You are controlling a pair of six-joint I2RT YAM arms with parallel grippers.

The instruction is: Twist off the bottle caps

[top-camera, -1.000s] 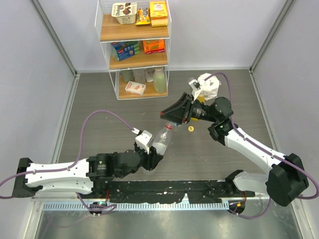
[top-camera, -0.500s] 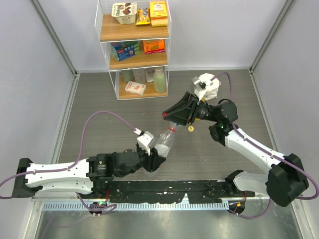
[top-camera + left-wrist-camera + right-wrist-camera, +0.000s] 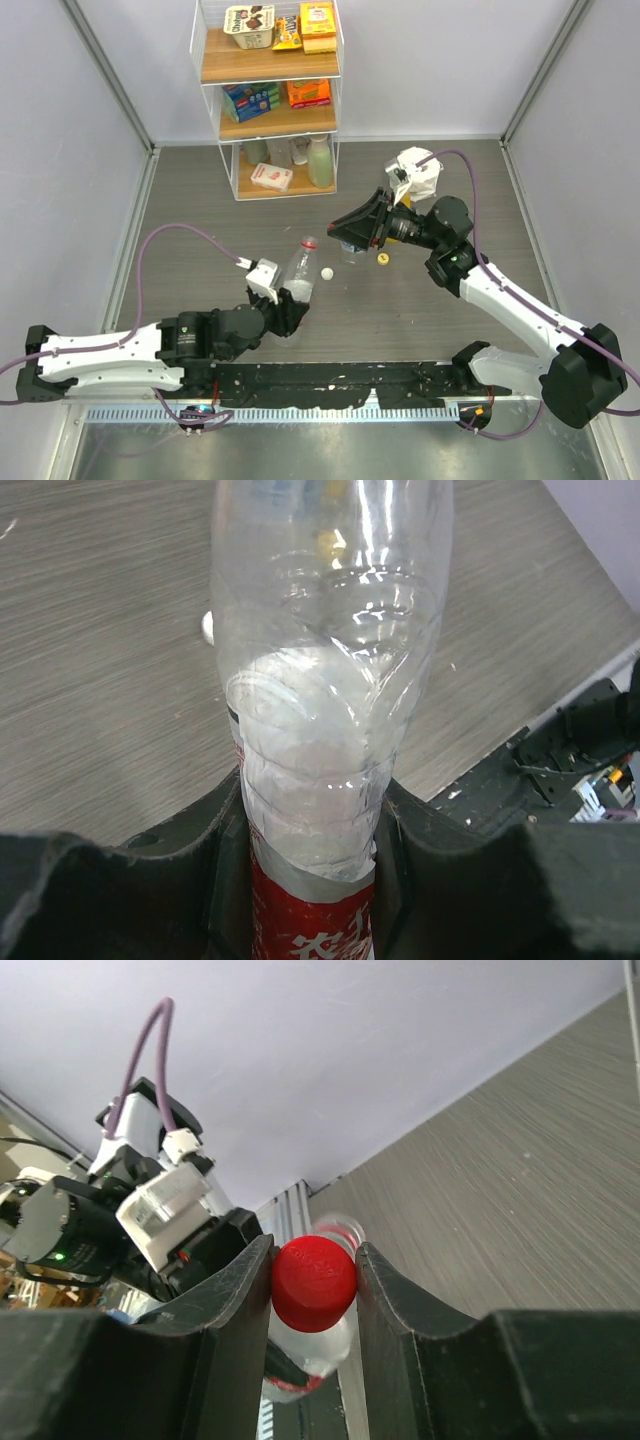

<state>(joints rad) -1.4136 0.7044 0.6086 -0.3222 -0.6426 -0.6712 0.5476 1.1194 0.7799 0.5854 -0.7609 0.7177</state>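
My left gripper (image 3: 286,300) (image 3: 310,865) is shut on the lower body of the clear bottle with a red label (image 3: 298,270) (image 3: 330,680). The bottle leans up and to the right, and its neck is open. Held a short way off the bottle's mouth, my right gripper (image 3: 343,238) (image 3: 313,1258) is shut on the red cap (image 3: 313,1282). In the right wrist view the bottle (image 3: 310,1355) shows blurred behind the cap. A white ball (image 3: 326,273) and a yellow cap (image 3: 382,259) lie loose on the table.
A white wire rack (image 3: 268,100) with boxes, a pale green bottle (image 3: 320,160) and other containers stands at the back. Grey walls close in both sides of the table (image 3: 210,200). The black base rail (image 3: 330,380) runs along the near edge.
The left arm drew the bottle left and away from the right gripper. The red cap came off the neck and stayed in the right gripper. The white ball on the table came into view.
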